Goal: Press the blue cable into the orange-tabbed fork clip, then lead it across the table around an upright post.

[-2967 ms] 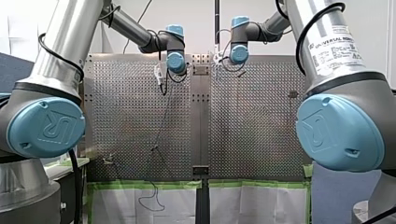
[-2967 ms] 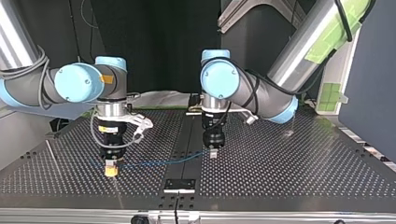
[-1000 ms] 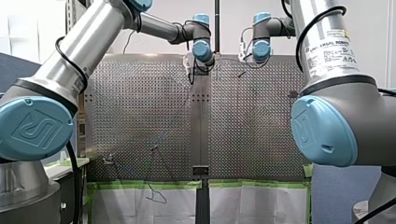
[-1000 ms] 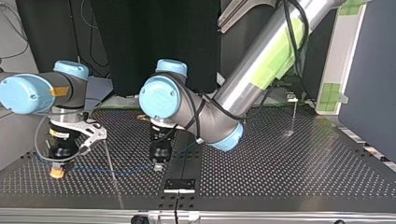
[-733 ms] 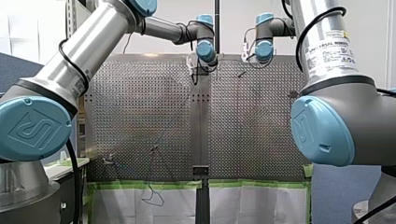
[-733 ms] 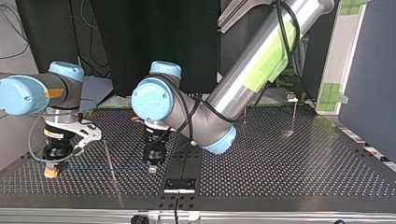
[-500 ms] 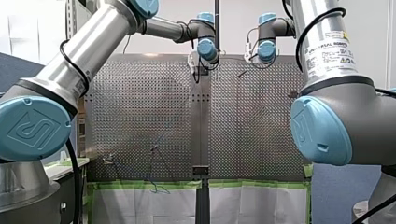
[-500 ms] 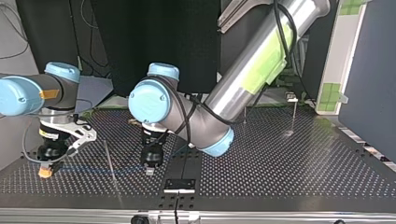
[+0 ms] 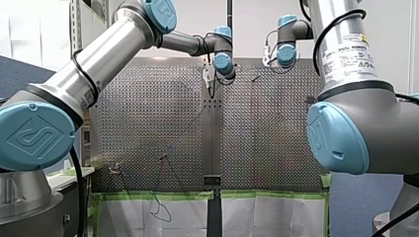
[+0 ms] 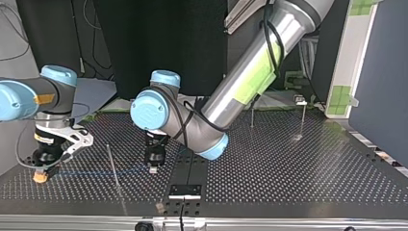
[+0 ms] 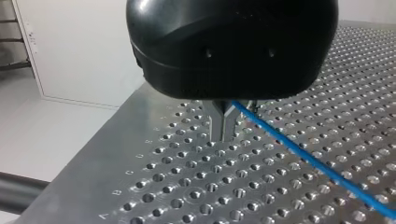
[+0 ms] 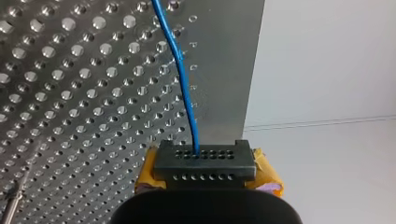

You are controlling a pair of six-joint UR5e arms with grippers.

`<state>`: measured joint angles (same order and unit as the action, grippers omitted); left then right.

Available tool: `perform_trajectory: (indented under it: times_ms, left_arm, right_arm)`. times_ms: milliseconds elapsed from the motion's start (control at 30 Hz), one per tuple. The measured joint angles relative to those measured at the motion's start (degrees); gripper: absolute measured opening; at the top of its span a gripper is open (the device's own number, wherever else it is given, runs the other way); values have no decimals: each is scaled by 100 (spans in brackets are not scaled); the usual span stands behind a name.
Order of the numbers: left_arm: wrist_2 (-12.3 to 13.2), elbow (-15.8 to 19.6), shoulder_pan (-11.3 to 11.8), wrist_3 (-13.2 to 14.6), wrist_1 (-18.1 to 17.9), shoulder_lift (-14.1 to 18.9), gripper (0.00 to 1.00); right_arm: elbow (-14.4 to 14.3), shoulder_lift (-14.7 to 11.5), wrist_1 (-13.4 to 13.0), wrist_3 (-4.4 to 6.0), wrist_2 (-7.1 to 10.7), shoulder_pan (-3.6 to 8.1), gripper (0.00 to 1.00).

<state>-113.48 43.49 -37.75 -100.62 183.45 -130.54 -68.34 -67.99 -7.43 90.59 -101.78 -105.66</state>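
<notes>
Blue cable (image 10: 96, 172) ran taut and low over the perforated counter (image 10: 288, 173) between our two tools. It was faint in the top view, and we could not trace it in the front view. Our left tool (image 11: 222, 135) had its metal fingers (image 11: 217, 122) pressed together on the cable, and the black housing (image 11: 233, 42) hid the gripped stretch. Our right tool (image 12: 204, 154) was clamped on another part of the cable, its yellow pads (image 12: 267, 176) mostly covered by a black perforated block (image 12: 224, 168). A thin upright post (image 10: 111, 161) stood between the tools; we could not tell on which side the cable passed it. Two more posts (image 10: 251, 117) stood well apart from them, towards the top view's right.
</notes>
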Motion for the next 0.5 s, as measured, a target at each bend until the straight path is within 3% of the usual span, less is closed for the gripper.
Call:
perform_trajectory:
  times_ms: [267, 500]
  left_arm:
    - [2, 39, -14, 0, -7, -35, 0]
    - [11, 79, -22, 9, -21, -278, 0]
  right_arm:
    - [-15, 71, -8, 14, 35, 87, 0]
    - [-77, 297, -15, 29, 81, 123, 0]
